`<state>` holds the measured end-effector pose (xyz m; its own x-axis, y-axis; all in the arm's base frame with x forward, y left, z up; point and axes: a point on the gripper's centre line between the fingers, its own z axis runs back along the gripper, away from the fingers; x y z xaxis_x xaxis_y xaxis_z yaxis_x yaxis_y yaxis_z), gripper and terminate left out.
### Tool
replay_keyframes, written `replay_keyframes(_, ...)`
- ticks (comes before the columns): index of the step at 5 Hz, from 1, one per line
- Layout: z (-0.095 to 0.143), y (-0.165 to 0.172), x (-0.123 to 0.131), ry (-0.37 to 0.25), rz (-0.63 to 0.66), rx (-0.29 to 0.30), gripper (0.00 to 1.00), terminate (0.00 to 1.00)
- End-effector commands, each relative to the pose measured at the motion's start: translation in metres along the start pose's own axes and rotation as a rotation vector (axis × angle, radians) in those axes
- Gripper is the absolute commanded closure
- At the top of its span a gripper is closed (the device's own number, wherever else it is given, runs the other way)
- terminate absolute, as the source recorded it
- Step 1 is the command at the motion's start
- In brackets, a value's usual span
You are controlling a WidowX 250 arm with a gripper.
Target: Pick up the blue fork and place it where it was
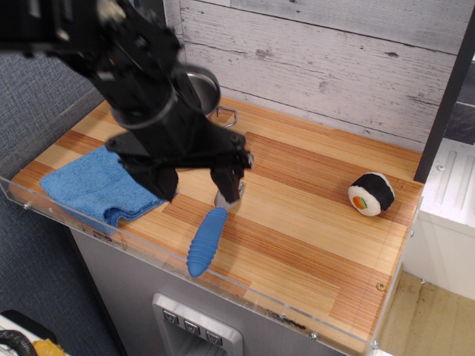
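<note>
The blue fork lies flat on the wooden table near the front edge, its ribbed blue handle pointing toward the front and its silver tines toward the back, partly hidden behind a finger. My gripper hangs above the fork's tine end with its two black fingers spread wide. It is open and empty and is clear of the fork.
A folded blue cloth lies at the front left. A metal pot stands at the back left, mostly hidden by my arm. A sushi-roll toy sits at the right. A clear plastic lip runs along the table's front edge.
</note>
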<state>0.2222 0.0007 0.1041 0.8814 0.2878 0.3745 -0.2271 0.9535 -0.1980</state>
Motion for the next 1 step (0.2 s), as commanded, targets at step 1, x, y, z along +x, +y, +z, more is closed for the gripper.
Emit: replay_keyframes(1, 0.0284, 0.0006, 0.0037, -0.093, -0.029, -0.024, 0.00, 1.00)
